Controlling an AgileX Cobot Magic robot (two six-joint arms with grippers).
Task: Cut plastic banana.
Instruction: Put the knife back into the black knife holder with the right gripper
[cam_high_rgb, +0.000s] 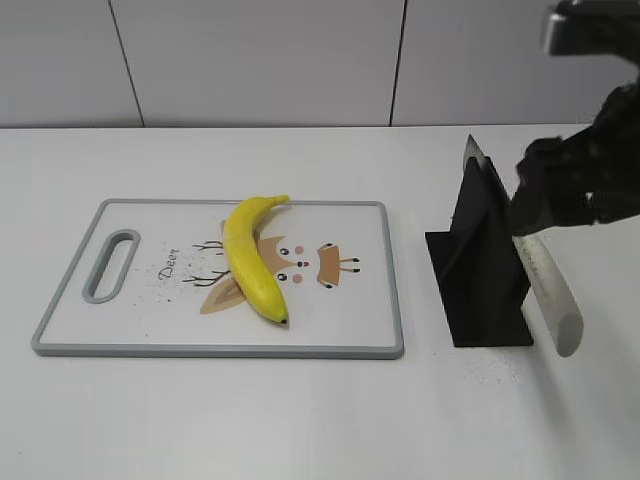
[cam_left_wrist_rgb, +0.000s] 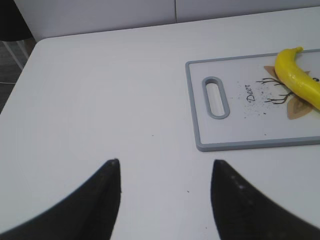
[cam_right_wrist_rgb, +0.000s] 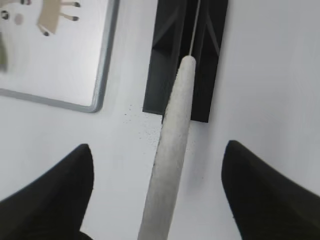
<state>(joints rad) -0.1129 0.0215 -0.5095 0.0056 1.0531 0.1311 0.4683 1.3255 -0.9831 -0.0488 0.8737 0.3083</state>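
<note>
The plastic banana (cam_high_rgb: 252, 260) lies whole on the white cutting board (cam_high_rgb: 340, 325), its stem toward the back; its stem end also shows in the left wrist view (cam_left_wrist_rgb: 295, 75). A knife with a pale grey handle (cam_high_rgb: 550, 290) rests in a black holder (cam_high_rgb: 480, 270) right of the board. My right gripper (cam_high_rgb: 548, 200) is open, and its fingers (cam_right_wrist_rgb: 158, 148) straddle the handle (cam_right_wrist_rgb: 172, 125) without touching it. My left gripper (cam_left_wrist_rgb: 165, 162) is open and empty over bare table left of the board (cam_left_wrist_rgb: 200, 120). It does not show in the exterior view.
The board has a grey rim and a handle slot (cam_high_rgb: 112, 262) at its left end. A white wall runs along the back of the table. The table's left edge (cam_left_wrist_rgb: 20, 80) lies near my left gripper.
</note>
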